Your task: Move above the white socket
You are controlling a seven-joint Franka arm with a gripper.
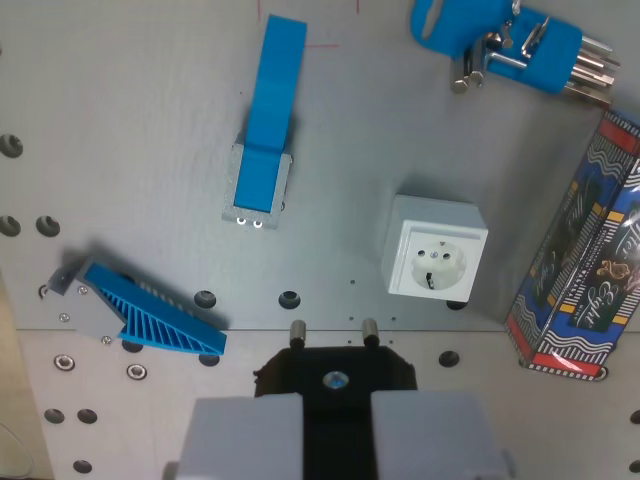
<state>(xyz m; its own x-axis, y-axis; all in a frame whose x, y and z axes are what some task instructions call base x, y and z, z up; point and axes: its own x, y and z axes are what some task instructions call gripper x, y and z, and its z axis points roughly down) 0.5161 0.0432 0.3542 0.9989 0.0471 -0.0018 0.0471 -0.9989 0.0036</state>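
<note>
Here, in the wrist view, the end effector (335,395) fills the near edge, its two grey fingers (240,435) pressed onto a black plug (335,375) whose two metal pins (333,328) point toward the far side. The square white plastic socket (434,259) sits on the grey metal surface (120,150) just beyond the plug and toward the wrist view's right, its round face with two holes turned upward. Far to the left of the socket lies a long blue bar on a grey base (265,125). At the near left rests a blue ribbed wedge with a grey bracket (145,320). In the far right corner lies a blue tool with metal prongs (515,50). A dark patterned box (585,260) stands along the right edge, near the socket but apart from it.
</note>
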